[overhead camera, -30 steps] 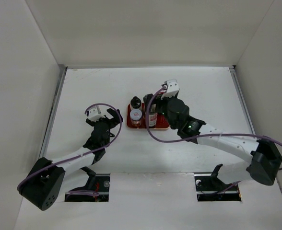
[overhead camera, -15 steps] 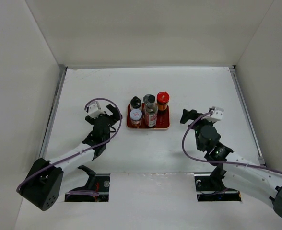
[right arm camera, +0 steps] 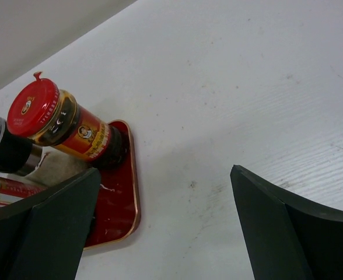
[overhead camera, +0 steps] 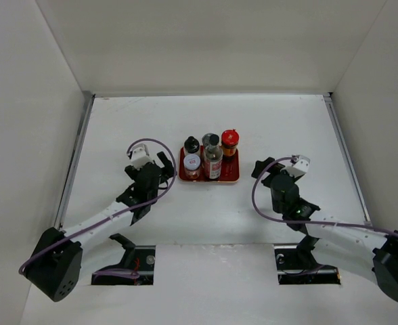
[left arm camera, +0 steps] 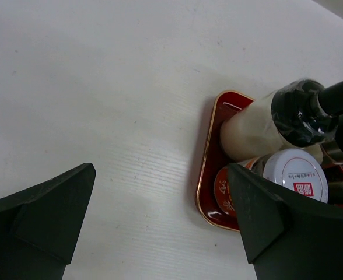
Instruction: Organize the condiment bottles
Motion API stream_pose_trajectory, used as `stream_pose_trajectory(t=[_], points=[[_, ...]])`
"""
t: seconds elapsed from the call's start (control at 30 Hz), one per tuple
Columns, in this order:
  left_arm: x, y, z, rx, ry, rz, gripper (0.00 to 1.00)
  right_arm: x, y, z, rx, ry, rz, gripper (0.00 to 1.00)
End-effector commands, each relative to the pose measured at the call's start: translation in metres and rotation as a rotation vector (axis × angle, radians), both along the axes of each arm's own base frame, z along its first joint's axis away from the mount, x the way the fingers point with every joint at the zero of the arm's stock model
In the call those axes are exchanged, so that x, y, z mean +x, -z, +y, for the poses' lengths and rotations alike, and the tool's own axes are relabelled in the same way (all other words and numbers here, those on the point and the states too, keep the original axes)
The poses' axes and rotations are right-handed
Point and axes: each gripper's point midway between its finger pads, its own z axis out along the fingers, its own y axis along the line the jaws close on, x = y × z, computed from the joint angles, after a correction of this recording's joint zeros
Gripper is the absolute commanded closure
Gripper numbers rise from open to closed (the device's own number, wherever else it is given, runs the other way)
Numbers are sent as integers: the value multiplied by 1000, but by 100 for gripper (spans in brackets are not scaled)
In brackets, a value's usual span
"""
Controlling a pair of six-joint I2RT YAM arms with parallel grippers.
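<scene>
Top external, bottles on tray, left hand near, right hand apart

We see the condiment bottles standing upright in a cluster just above the centre of the top view. The red-capped jar is at right and the short black-capped bottle at left, with the white-lidded jar below it and a taller bottle between.

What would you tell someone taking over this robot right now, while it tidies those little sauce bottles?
Left gripper: open, empty, left of the flat red gold-rimmed tray.
Right gripper: open, empty, right of it.
Standing on the tray: red-capped orange jar, tall clear red-labelled bottle, white-lidded jar, short black-capped bottle, grey-topped jar.
Done: all five bottles seen are on the tray.
Left: likely only pulling the arms back.
</scene>
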Motion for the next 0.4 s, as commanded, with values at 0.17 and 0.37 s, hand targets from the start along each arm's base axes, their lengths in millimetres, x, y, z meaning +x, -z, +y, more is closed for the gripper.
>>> stream_pose_trajectory(t=[0.17,0.37], points=[[5,-19,-14,-26,33,-6,0,6,-2,14,64,-21,-39,0],[8,-21,-12,-12,23,9,0,4,-5,14,68,-27,-51,0]])
